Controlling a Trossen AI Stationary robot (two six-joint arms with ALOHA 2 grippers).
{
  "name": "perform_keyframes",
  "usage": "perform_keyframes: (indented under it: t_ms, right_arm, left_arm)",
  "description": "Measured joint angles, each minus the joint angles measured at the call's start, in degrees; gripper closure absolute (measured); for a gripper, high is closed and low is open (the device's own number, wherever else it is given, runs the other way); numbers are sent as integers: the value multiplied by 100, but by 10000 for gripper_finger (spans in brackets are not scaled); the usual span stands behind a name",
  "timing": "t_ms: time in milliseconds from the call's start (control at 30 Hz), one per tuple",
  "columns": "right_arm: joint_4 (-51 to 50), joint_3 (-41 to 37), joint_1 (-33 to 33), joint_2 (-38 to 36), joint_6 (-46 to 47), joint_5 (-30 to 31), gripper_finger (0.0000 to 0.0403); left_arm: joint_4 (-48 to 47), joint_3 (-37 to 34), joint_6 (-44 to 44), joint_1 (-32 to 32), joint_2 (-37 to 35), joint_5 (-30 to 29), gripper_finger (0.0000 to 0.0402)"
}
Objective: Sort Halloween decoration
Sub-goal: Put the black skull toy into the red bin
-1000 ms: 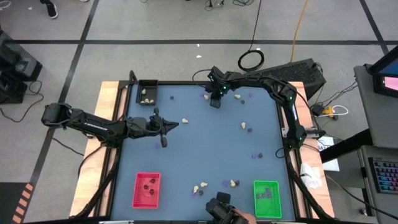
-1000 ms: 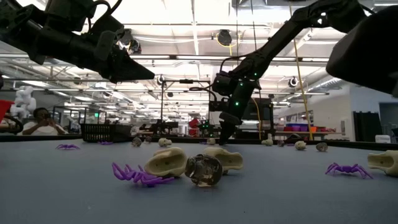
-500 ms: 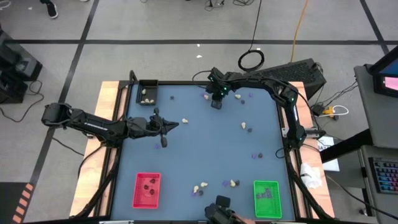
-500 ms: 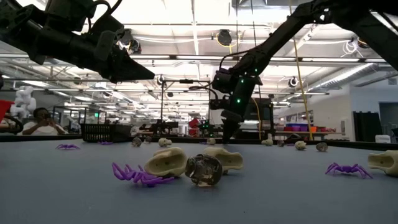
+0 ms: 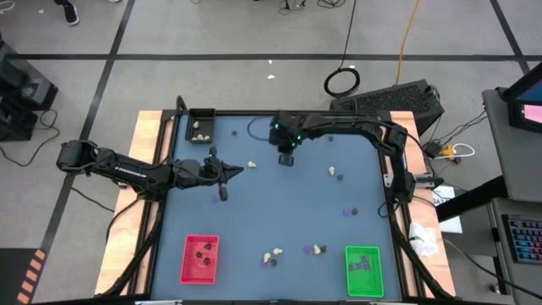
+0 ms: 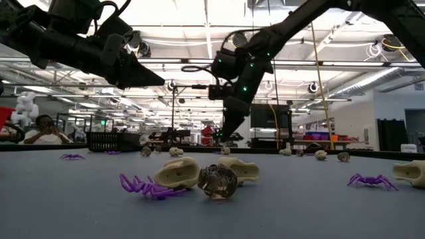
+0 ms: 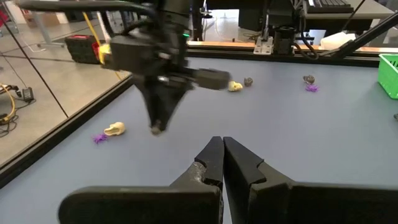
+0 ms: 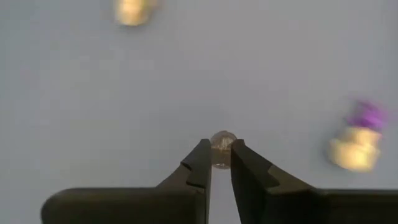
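Only the right wrist view shows the right tool [image 8: 216, 163] pinching a small trinket [image 8: 221, 147].

Light comes from overhead: in the low view, rows of ceiling strips [image 6: 199, 63] burn white and wash out the upper room, so the two arms read as near silhouettes against them. The blue tabletop [image 5: 279, 212] is evenly lit in the high view, without glare, and the arms cast only faint, soft shadows on it. In the low view, the nearest trinkets are sharp and the room behind goes soft. The right wrist view is the weakest: the cream lump [image 8: 132, 10] and the purple-and-cream pair [image 8: 357, 140] smear into blurs. The left wrist view is bright, slightly soft and bowed at its edges.
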Motion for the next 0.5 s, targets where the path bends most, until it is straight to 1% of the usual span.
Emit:
perform_keyframes:
  t_ms: [200, 333, 500]
  right_arm:
    - [250, 0, 704, 1, -11, -6, 389]
    - [486, 2, 1091, -1, 153, -8, 402]
    - [615, 11, 1483, 88, 405, -8, 402]
  left_arm:
    - [-27, 0, -4, 0, 0, 0, 395]
    - [-33, 0, -34, 0, 0, 0, 395]
    - [-82, 0, -37, 0, 0, 0, 395]
